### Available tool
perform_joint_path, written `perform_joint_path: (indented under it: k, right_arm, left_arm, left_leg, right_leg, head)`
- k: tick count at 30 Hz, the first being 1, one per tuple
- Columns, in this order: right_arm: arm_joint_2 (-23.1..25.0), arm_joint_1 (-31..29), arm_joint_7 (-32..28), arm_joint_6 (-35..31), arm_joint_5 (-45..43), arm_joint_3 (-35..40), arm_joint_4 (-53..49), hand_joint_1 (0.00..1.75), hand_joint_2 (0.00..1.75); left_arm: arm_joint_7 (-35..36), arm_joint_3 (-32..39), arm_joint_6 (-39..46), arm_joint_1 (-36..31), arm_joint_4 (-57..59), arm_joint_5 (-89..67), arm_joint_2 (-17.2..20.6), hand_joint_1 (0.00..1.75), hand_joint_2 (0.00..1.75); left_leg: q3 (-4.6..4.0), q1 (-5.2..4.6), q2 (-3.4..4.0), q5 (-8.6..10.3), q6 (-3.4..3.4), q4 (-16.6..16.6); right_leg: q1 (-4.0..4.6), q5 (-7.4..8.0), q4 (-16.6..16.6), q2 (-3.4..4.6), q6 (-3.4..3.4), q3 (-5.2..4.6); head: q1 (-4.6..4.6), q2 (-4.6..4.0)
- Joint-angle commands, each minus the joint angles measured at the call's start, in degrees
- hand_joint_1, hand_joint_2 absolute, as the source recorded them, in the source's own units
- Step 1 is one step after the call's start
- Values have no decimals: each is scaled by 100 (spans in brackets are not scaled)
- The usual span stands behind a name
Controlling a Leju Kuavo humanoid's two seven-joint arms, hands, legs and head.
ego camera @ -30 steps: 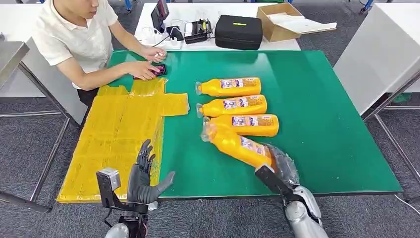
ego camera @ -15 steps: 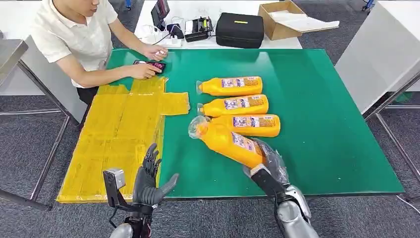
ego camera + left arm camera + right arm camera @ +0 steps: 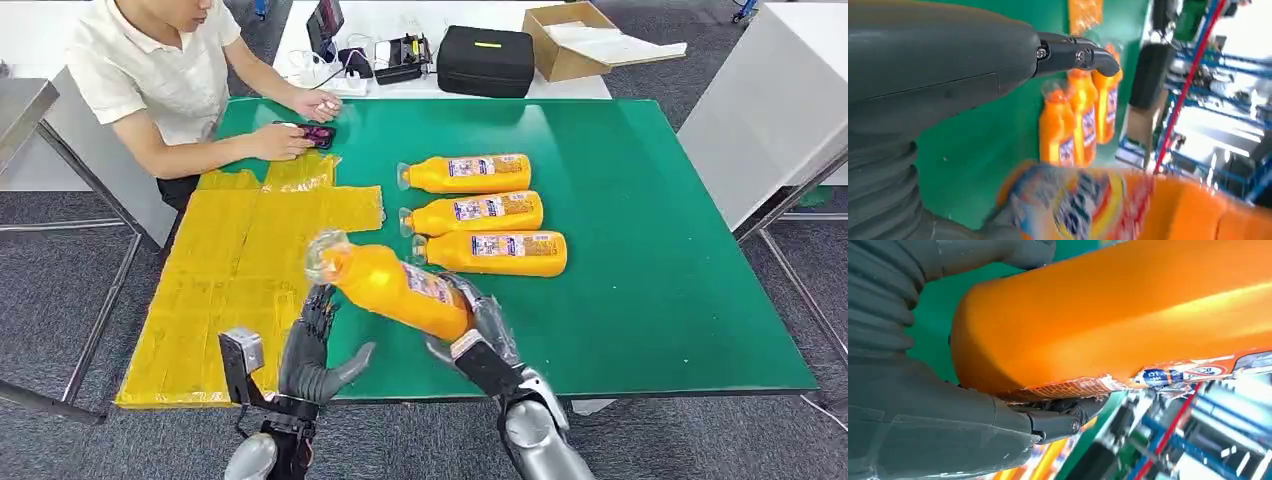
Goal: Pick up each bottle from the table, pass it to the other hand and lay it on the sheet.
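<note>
You're holding the lifted bottle (image 3: pixel 400 288) in your right hand (image 3: pixel 478 325), tilting above the counter (image 3: pixel 650 260) toward your spread, empty left hand (image 3: pixel 312 352); three bottles (image 3: pixel 478 212) are waiting, sheet (image 3: pixel 240 270) bare.

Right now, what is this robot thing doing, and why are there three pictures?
It is a robot with two arms and hands. One picture is from a camera high on its body, looking down at the green table. The other two come from cameras at its wrists, so they look close and sideways. Its right hand holds an orange bottle in the air. Its left hand is open beside it, holding nothing. Three more bottles lie in a row on the table, next to a yellow sheet. A person sits at the far corner.
</note>
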Motion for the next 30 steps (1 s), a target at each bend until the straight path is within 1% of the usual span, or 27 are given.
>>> perform_joint_path:
  k: [1, 3, 5, 8, 9, 11, 12, 16, 17, 18, 19, 20, 21, 25, 28, 29, 30]
  right_arm:
    - [9, -313, 88, -82, 108, 830, 1014, 175, 175]
    - [-6, -318, 85, -102, 149, 888, 1025, 175, 175]
    - [2, -368, 87, -124, 158, 978, 1044, 175, 175]
    - [-1, -442, 122, -159, 230, 1070, 1127, 175, 175]
    - [1, -443, 123, -159, 232, 1073, 1132, 175, 175]
    - [8, -467, 119, -174, 291, 1131, 1166, 175, 175]
    - [22, -468, 118, -174, 295, 1143, 1179, 175, 175]
    - [61, -476, 91, -186, 362, 1273, 1194, 175, 175]
    - [57, -482, 83, -179, 361, 1299, 1196, 175, 175]
    - [52, -499, 41, -154, 341, 1344, 1210, 175, 175]
    - [64, -508, 18, -140, 314, 1351, 1217, 175, 175]
    - [79, -525, -24, -76, 195, 1339, 1254, 175, 175]
    - [81, -529, -40, -35, 138, 1333, 1266, 175, 175]
    - [70, -557, -57, -3, 92, 1345, 1303, 175, 175]
    - [55, -567, -125, 113, -47, 1360, 1310, 175, 175]
    - [56, -589, -134, 124, -64, 1378, 1331, 169, 175]
    - [68, -596, -151, 150, -136, 1363, 1343, 166, 175]
  left_arm:
    - [-117, -192, -173, -114, -132, 146, -54, 0, 175]
    - [-2, -193, -243, -129, -86, 255, -46, 0, 175]
    - [-24, -152, -311, -161, 49, 408, -60, 0, 175]
    - [-79, -179, -415, -183, 41, 496, -41, 0, 175]
    - [-80, -179, -415, -183, 36, 496, -41, 0, 175]
    - [-94, -157, -398, -197, 9, 511, -53, 0, 175]
    - [-99, -130, -366, -211, 25, 522, -68, 0, 175]
    - [-142, -28, -262, -340, 151, 554, -108, 0, 175]
    - [-154, 3, -239, -357, 184, 580, -127, 0, 175]
    - [-154, 33, -311, -392, 244, 702, -142, 3, 175]
    - [-156, 39, -324, -410, 276, 719, -131, 175, 175]
    - [-222, 33, -374, -420, 282, 758, -127, 175, 175]
    - [-257, 11, -411, -431, 277, 756, -115, 175, 175]
    - [-320, -27, -425, -443, 260, 736, -115, 175, 175]
    - [-339, -44, -538, -470, 283, 871, -133, 175, 175]
    - [-337, -52, -563, -490, 322, 907, -126, 175, 175]
    - [-338, -40, -652, -488, 332, 1028, -131, 175, 175]
  left_leg:
    - [17, 5, 8, -8, 0, -1]
    - [7, 2, 4, -4, 1, -2]
    - [26, 7, 14, -15, 1, 2]
    - [4, 2, 5, -3, 0, 0]
    - [11, 4, 9, -7, 0, 2]
    - [1, 2, 5, -3, 0, 0]
    - [9, 4, 7, -6, 0, 1]
    - [4, 3, 3, -4, -1, 1]
    - [14, 6, 7, -10, -1, 4]
    - [10, 6, 5, -7, -1, 1]
    - [5, 4, 1, -5, 0, 1]
    - [-1, 1, -1, -1, 0, -1]
    - [13, 4, 2, -8, 0, 1]
    - [2, 3, -1, -3, 0, 0]
    - [22, 8, 8, -13, 0, 6]
    - [26, 9, 8, -15, 0, 7]
    - [2, 3, -3, -3, 0, 0]
  right_leg:
    - [9, -4, -6, 0, -18, 18]
    - [4, -2, -4, 1, -11, 9]
    - [12, -9, -5, 5, -25, 29]
    - [4, -1, -3, 1, -13, 5]
    - [8, -4, -2, 2, -21, 14]
    - [4, 0, -3, 2, -12, 2]
    - [8, -3, -3, 1, -20, 12]
    - [5, -3, -1, -1, -16, 5]
    - [11, -8, -1, -1, -25, 17]
    - [9, -5, -3, -1, -21, 13]
    - [7, -4, -3, -4, -16, 8]
    - [3, -2, -2, -4, -11, 0]
    - [8, -7, -3, -5, -21, 16]
    - [5, -3, -2, -6, -15, 4]
    - [14, -10, -2, -4, -32, 26]
    - [15, -12, -1, -6, -36, 30]
    - [6, -4, -3, -8, -16, 6]
  head:
    - [2, 0]
    - [0, 0]
    - [0, 0]
    - [0, 0]
    - [2, 0]
    - [0, 0]
    - [0, 0]
    - [0, 0]
    - [2, 0]
    - [0, 0]
    - [2, 0]
    - [0, 0]
    - [2, 0]
    - [2, 0]
    - [2, 0]
    - [2, 0]
    - [2, 0]
